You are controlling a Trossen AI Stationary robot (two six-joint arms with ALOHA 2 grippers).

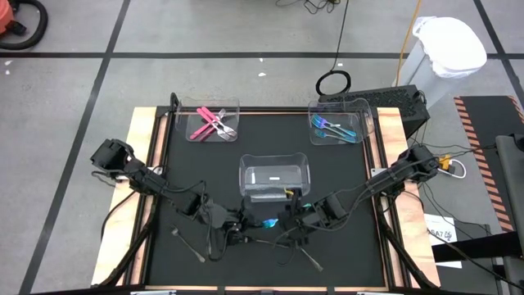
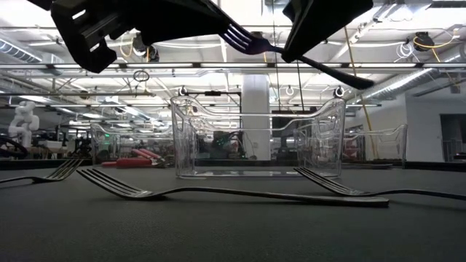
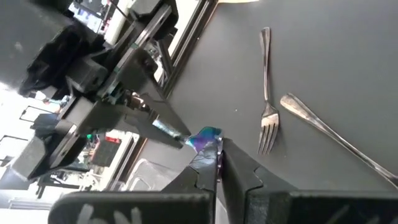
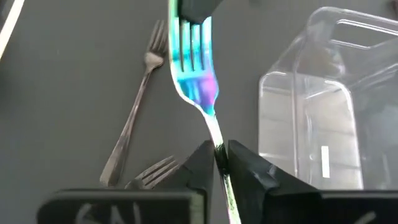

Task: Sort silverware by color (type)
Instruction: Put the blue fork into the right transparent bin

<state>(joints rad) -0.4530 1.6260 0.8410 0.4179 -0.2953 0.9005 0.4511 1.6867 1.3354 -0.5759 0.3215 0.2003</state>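
An iridescent blue-teal fork (image 1: 270,221) hangs in the air between my two grippers, over the table's near middle. My left gripper (image 3: 217,158) is shut on its tine end, and my right gripper (image 4: 221,155) is shut on its handle. In the low view the fork (image 2: 251,44) slants high above the mat, with the handle's free end (image 2: 353,81) sticking out past my right gripper. Plain grey forks (image 1: 188,242) (image 1: 307,258) lie flat on the black mat below and beside the grippers. My left gripper pinches the fork's head (image 3: 208,138) between its two fingers, close to level, coming from the table's left. The fork is lifted clear of the mat. My right gripper pinches the fork's thin handle (image 4: 215,138) between its two fingers, just behind the head. The fingers slant down from the table's right side. The tines (image 4: 193,43) point away from it toward my left gripper.
An empty clear bin (image 1: 274,176) stands just beyond the grippers at mid table. A bin with pink silverware (image 1: 213,123) is at the far left, and a bin with blue-teal pieces (image 1: 336,127) at the far right. Grey forks (image 2: 145,193) (image 2: 328,185) lie near the front.
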